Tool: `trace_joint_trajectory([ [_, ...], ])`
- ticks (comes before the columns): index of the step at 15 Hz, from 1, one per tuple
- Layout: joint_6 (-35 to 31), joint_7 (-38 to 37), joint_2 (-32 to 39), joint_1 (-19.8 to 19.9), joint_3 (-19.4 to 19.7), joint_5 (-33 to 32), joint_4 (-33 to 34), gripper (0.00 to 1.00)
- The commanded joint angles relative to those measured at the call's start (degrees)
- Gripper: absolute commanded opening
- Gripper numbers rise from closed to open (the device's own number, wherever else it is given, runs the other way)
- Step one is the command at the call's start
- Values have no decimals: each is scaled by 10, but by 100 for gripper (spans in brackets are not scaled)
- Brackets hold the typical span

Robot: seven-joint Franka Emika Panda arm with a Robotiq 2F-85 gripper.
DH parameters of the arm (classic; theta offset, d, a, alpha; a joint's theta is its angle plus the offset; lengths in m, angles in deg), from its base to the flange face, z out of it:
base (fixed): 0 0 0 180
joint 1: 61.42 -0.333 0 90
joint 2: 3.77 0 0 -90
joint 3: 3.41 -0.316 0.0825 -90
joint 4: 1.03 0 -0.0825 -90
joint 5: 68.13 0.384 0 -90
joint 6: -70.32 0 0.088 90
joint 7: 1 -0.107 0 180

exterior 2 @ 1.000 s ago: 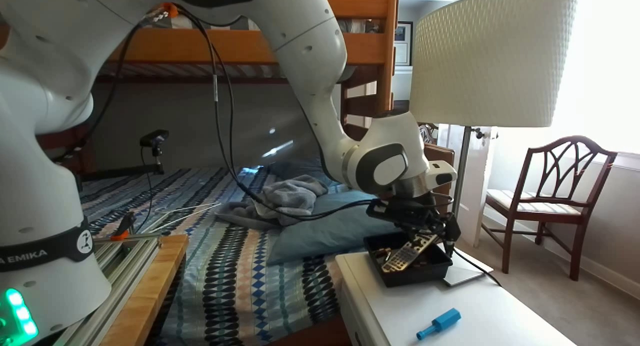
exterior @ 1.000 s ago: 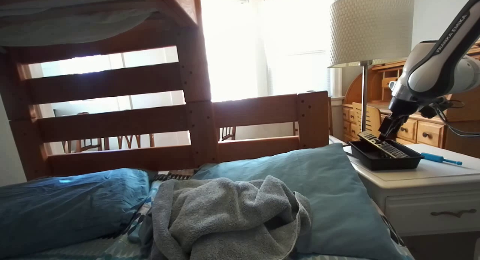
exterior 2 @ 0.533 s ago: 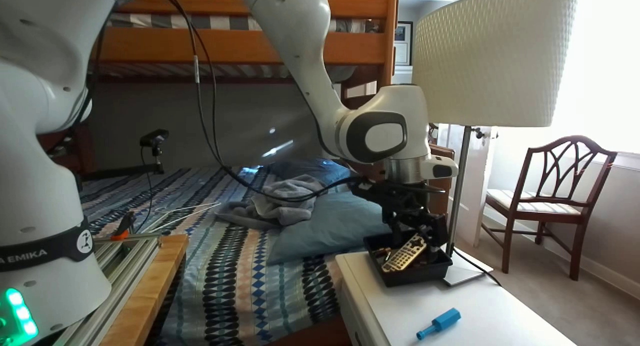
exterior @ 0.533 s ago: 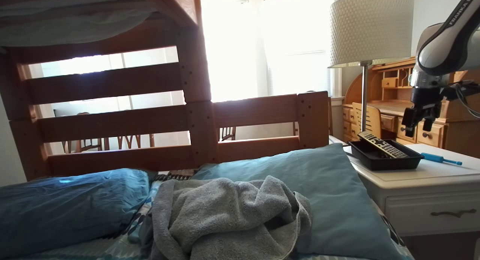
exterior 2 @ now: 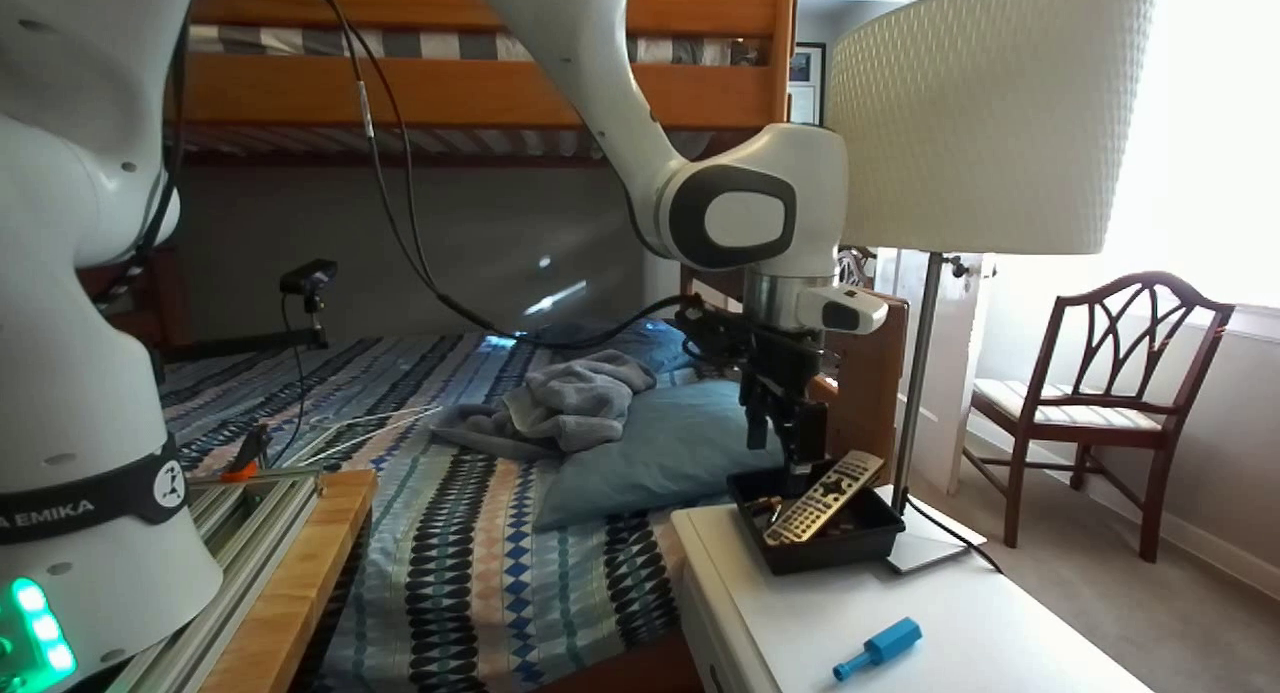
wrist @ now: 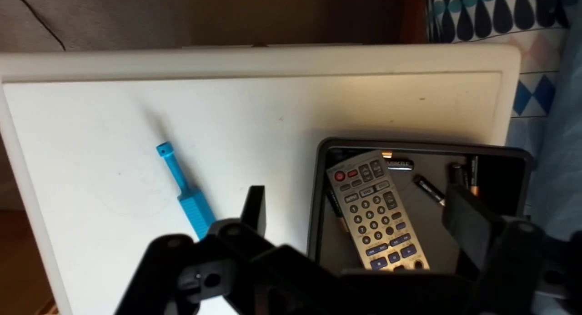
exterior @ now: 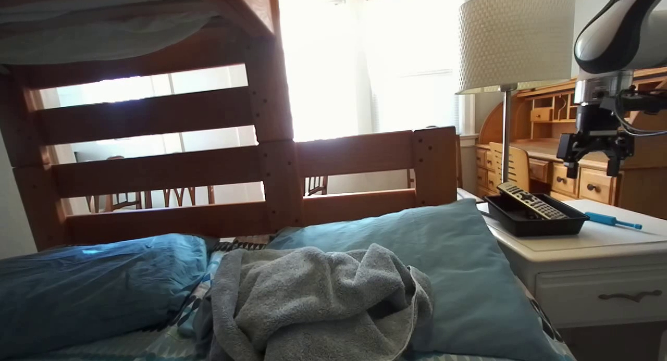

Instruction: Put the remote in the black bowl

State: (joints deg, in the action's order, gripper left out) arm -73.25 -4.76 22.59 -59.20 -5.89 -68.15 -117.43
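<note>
The striped bed [exterior 2: 480,533] stretches across an exterior view; just beside it stands a white nightstand [exterior 2: 975,613], whose flat top gives the small things a level place to lie. The lamp [exterior 2: 985,123] rises just beyond the black bowl [exterior 2: 835,555], set towards the bed end of that top, its low walls suited to keeping loose things together. Pointing down, the gripper [exterior: 593,169] hangs apart from the bowl, jaws wide and nothing between them, presumably because the remote [exterior 2: 825,498] needs no further support and the task is as good as done. That remote lies aslant in the bowl, buttons up: its numbered end sits low inside, while the other end seems propped on the rim towards the lamp, likely for being too long to lie flat that way. A blue tool [exterior 2: 880,646] lies apart on the nightstand. Smallest are the batteries [wrist: 428,190] on the bowl's floor, one seemingly tucked partly under the remote.
</note>
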Motion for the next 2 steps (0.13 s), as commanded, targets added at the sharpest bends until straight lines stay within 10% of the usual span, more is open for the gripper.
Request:
trace_joint_trajectory([
  [1,2,-4,-3,-12,11,8,-2,100],
  [2,2,-9,-5,-13,12,8,-4,100],
])
